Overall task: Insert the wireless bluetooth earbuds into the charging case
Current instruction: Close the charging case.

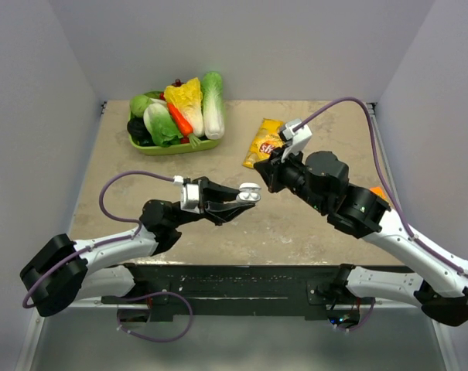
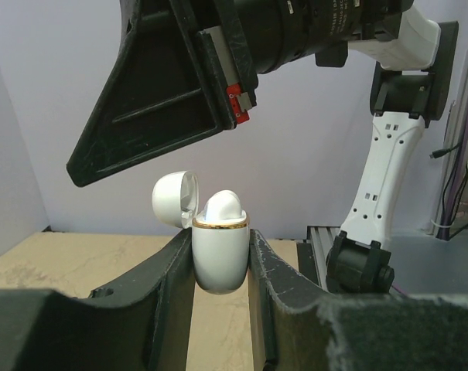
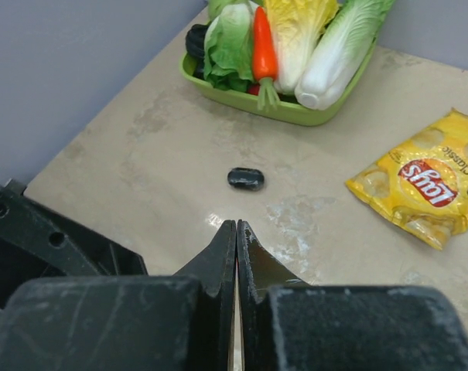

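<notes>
My left gripper [image 2: 218, 249] is shut on the white charging case [image 2: 220, 259], holding it upright above the table with its lid [image 2: 174, 199] flipped open. A white earbud [image 2: 223, 207] sticks up out of the gold-rimmed opening. In the top view the charging case [image 1: 250, 195] sits at the left gripper's [image 1: 244, 198] tips. My right gripper [image 1: 266, 176] hangs just above and to the right of the case, shut with nothing in it; its fingers [image 2: 156, 108] loom over the case. A small dark rounded object [image 3: 246, 178] lies on the table beyond the right gripper [image 3: 236, 226].
A green tray [image 1: 165, 148] of toy vegetables stands at the back left, also in the right wrist view as the tray [image 3: 241, 99]. A yellow chips bag [image 1: 263, 141] lies behind the right gripper; the same bag [image 3: 423, 189] lies right of the dark object.
</notes>
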Robot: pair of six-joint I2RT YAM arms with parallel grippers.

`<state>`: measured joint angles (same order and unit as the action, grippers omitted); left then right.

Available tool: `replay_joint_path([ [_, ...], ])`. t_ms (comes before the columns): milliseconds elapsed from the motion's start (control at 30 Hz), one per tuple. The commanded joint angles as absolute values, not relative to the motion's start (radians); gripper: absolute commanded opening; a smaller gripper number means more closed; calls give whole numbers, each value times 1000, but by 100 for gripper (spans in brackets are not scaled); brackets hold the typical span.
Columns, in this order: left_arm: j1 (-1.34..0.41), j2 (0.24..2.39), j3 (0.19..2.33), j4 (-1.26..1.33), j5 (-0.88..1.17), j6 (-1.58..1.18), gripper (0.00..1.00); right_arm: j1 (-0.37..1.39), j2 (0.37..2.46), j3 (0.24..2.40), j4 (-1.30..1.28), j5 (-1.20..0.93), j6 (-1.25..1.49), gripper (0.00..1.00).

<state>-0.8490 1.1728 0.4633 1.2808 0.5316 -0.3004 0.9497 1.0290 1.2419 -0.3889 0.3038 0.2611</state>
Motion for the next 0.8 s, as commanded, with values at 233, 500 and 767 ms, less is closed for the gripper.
replay_joint_path([
  [233,-836,1184,508,1772,526,-285,0,948,1043,1308,-465,77,215,0],
  [500,-834,1198,538,1755,508,-264,0,950,1029,1296,-485,38,206,0],
  [767,-830,1209,551,1750,492,-244,0,950,1011,1285,-498,11,202,0],
])
